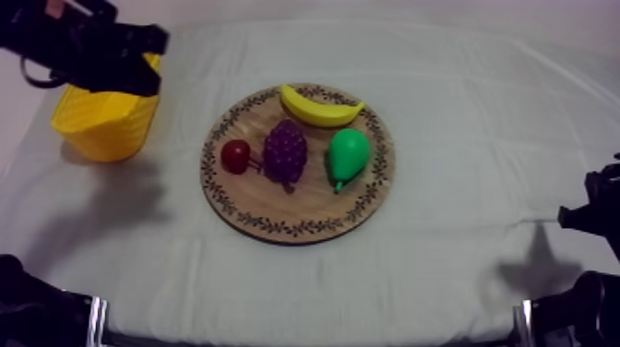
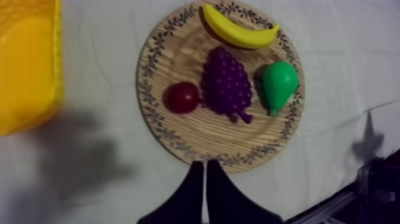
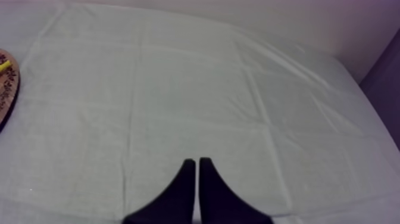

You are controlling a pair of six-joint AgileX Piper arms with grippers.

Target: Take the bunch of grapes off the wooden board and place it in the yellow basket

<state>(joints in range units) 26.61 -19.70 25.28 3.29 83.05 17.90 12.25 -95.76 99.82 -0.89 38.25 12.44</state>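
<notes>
Left gripper [image 2: 204, 164], closed and empty, high up near the basket; grapes [image 2: 226, 83] seemingly touch the small red fruit [image 2: 182, 97], so grabbing could drag it.

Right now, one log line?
grapes on board | left fingers shut near basket | right fingers shut over cloth

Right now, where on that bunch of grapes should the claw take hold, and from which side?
Probably from straight above, across the bunch of grapes at its broad middle: it lies flat on the wooden board, tapering toward the far rim. The small red fruit crowds one flank, so that side is tight.
</notes>
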